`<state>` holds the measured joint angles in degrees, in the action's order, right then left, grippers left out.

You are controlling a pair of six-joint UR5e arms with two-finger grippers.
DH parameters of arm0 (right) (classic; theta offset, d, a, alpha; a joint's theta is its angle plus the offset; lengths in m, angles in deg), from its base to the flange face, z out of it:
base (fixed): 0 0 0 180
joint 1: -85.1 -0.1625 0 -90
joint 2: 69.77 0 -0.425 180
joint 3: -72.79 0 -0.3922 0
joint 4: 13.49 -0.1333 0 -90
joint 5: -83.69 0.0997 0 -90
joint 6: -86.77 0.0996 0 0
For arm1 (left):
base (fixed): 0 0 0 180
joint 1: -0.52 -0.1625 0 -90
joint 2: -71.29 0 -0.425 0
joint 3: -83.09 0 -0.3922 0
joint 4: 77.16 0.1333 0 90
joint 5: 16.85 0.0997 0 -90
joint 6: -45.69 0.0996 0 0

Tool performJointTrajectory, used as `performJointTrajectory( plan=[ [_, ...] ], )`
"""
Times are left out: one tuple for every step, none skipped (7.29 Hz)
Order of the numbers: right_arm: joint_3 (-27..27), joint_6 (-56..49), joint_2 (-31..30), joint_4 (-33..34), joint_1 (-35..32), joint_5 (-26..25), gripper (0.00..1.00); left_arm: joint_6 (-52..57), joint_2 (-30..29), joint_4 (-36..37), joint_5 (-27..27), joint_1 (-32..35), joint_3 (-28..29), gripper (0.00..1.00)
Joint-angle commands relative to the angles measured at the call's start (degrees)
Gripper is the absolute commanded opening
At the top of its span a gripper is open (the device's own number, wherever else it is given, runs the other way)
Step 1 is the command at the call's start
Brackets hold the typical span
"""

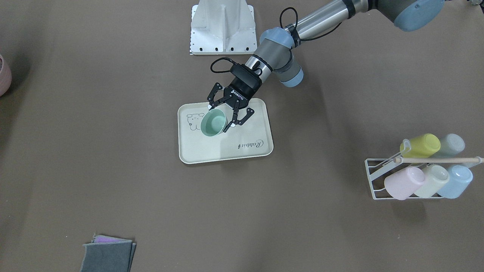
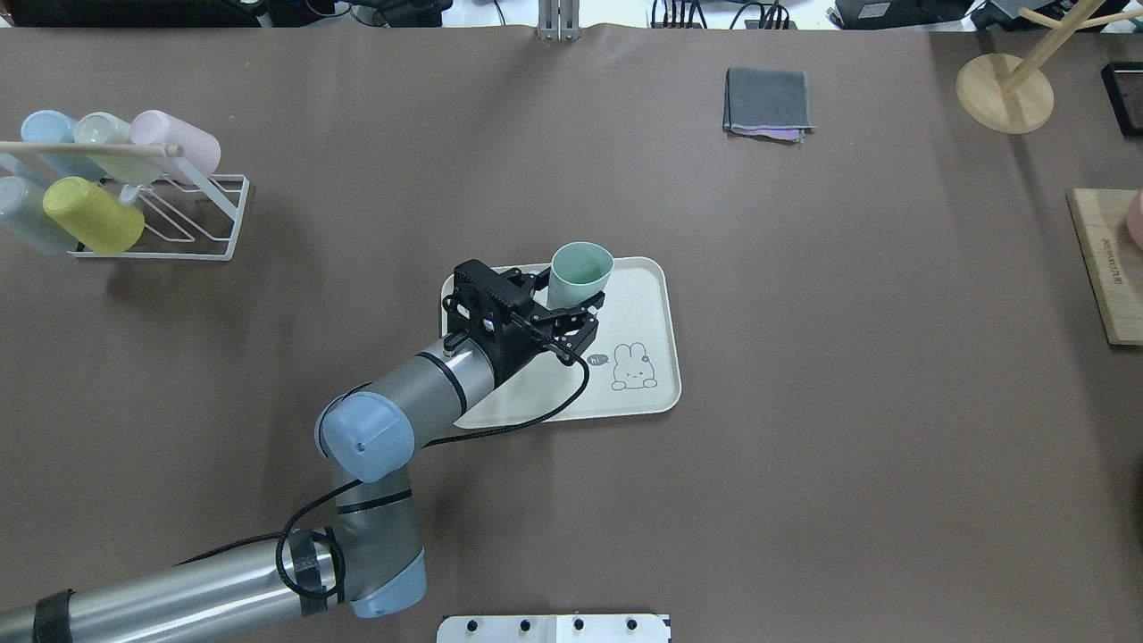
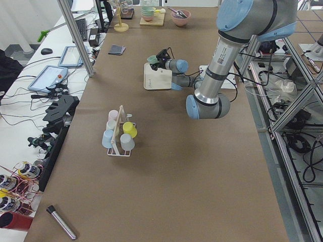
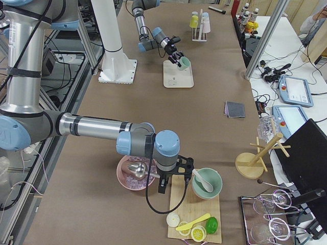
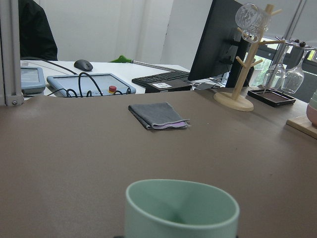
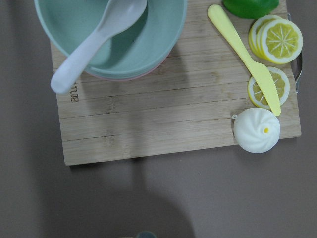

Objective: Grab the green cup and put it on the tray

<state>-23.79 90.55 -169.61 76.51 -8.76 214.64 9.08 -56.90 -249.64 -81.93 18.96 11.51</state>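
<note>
Your green cup (image 1: pixel 213 122) is held above the tray (image 1: pixel 227 153), over its upper half, mid-frame in the front view. The left gripper (image 1: pixel 221 118) shows its fingers closed on the cup, one on either side. The left arm (image 1: pixel 321 17) slants down from the upper right, wrist tilted toward the cup. The right gripper (image 4: pixel 173 176) hangs by the wooden board (image 4: pixel 191 209), lower centre in the right-side view, and its fingers are wide open.
</note>
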Motion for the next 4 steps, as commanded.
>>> performJointTrajectory(
  plan=[
    [-0.01,0.0,0.0,0.0,0.0,0.0,1.0,2.24,-0.13,-5.74,0.66,-1.11,2.94,0.0],
    [-0.01,0.0,0.0,-0.09,0.0,0.0,1.0,4.85,-0.13,-6.46,0.74,-1.38,3.12,0.0],
    [0.08,0.0,0.0,0.0,0.0,0.0,1.0,9.57,-0.13,-9.25,0.92,-1.38,4.34,0.0],
    [-0.01,0.0,0.0,-0.09,0.0,0.0,1.0,10.58,-0.22,-9.97,0.92,-1.38,5.22,0.0]
  ],
)
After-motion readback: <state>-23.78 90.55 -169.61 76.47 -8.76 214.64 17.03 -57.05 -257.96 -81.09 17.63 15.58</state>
